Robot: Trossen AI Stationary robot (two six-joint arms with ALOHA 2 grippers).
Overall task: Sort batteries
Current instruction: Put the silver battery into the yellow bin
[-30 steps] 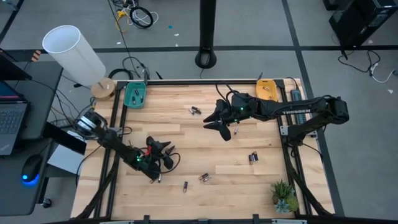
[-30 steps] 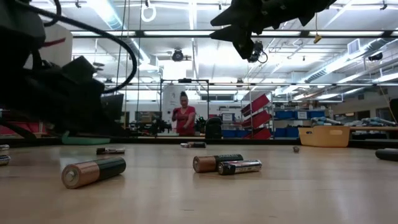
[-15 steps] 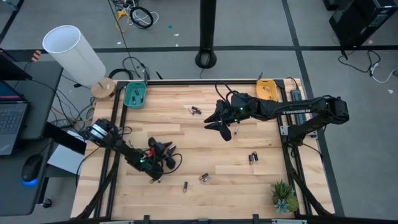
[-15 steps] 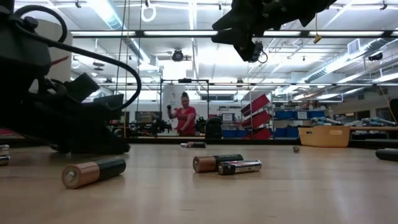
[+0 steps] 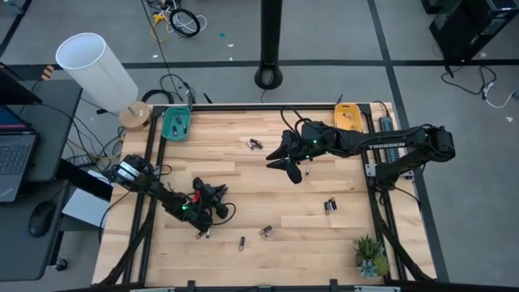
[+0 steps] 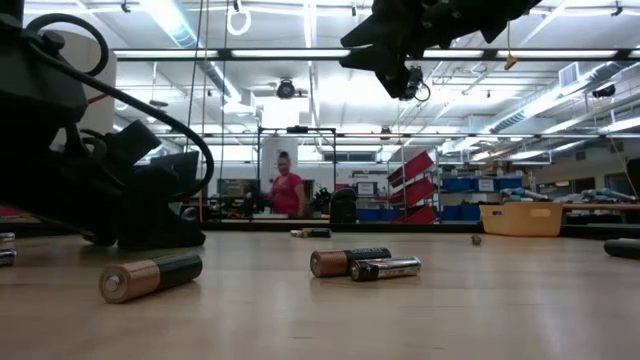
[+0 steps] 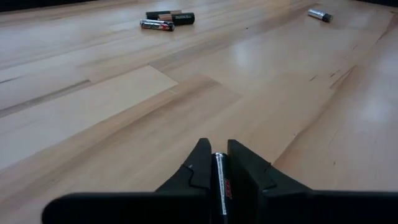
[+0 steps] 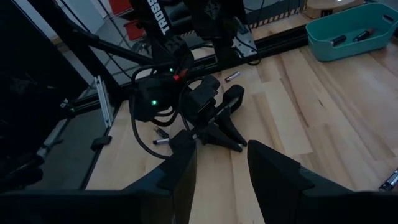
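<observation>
High view: the left hand [image 5: 204, 229] sits low at the desk's [image 5: 324, 243] near-left part, the right hand [image 5: 285, 165] hangs above the middle. Loose batteries number about eight here: a pair [image 5: 255, 145], a pair [image 5: 330, 205], a pair [image 5: 266, 232], two singles [image 5: 242, 242].

Low view: three batteries [image 6: 150, 276] lie close.

Left wrist view: the left hand pinches a slim battery [image 7: 219, 180]; lift it straight, keeping it centred.

Right wrist view: the right hand's fingers [image 8: 273, 171] stand spread, empty; a teal tray [image 8: 348, 31] holds two cells.

Copper-and-black batteries [image 6: 150, 276] on pale wood table [image 5: 268, 182], teal tray [image 5: 176, 125], orange tray [image 5: 349, 119]
</observation>
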